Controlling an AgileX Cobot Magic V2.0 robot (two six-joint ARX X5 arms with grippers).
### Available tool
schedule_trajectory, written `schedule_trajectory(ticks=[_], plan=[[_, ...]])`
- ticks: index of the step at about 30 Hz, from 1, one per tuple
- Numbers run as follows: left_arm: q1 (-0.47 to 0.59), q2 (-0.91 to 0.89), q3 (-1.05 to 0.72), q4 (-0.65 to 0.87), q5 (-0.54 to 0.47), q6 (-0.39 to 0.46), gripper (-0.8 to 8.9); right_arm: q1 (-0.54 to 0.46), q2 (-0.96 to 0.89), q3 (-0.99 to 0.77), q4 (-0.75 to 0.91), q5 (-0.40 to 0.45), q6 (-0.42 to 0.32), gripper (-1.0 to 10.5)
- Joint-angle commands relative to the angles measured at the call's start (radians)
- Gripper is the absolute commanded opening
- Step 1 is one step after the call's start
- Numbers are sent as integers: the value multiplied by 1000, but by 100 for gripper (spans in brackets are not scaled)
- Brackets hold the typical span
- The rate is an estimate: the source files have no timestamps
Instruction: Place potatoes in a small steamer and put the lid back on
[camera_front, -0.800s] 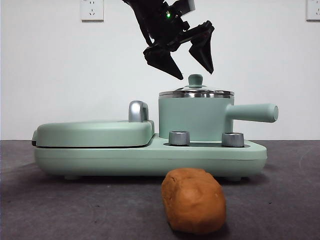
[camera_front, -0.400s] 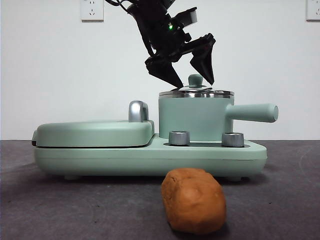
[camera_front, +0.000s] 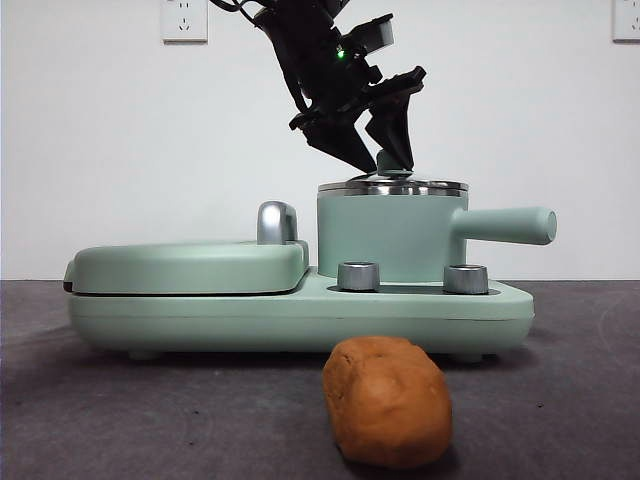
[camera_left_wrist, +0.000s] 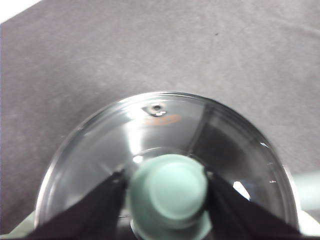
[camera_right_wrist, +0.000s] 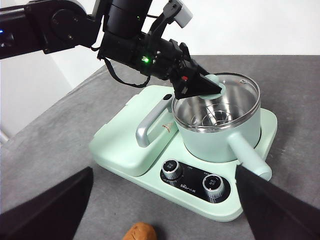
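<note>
The small steamer (camera_front: 385, 235) stands on the right of the mint-green cooker base, its handle pointing right. The glass lid (camera_front: 392, 186) rests on its rim. My left gripper (camera_front: 378, 155) reaches down from above, closing on the lid's green knob (camera_left_wrist: 170, 192), one jaw on each side. Through the lid (camera_left_wrist: 160, 130) the pot's steel inside shows. One orange-brown potato (camera_front: 387, 402) lies on the grey table in front of the base, also at the near edge of the right wrist view (camera_right_wrist: 140, 232). My right gripper (camera_right_wrist: 164, 169) hangs open, high and well back from the steamer (camera_right_wrist: 220, 135).
A flat, wide griddle cover (camera_front: 190, 265) with a steel handle (camera_front: 276, 222) fills the base's left half. Two steel dials (camera_front: 358, 276) sit on the base front below the steamer. A white wall stands behind.
My left gripper has come down over the lid. Its jaws, spread apart before, are closing onto the knob. The lid, steamer and potato have not moved.
</note>
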Motion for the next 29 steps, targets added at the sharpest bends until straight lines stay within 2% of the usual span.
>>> schedule_trajectory(ticks=[1, 5, 10, 14, 22, 29], plan=[[-4, 24, 32, 6, -4, 7, 203, 3, 6, 17, 9, -3, 11, 455], [-4, 25, 32, 1, -4, 8, 148, 3, 6, 17, 9, -3, 11, 455], [-4, 25, 32, 2, -4, 7, 138, 3, 6, 17, 7, -3, 11, 455], [-4, 25, 32, 5, -4, 7, 23, 3, 6, 17, 7, -3, 11, 455], [-2, -9, 32, 28, -4, 3, 19, 3, 6, 17, 7, -3, 11, 455], [0, -101, 32, -23, -4, 5, 17, 3, 6, 17, -4, -3, 11, 455]])
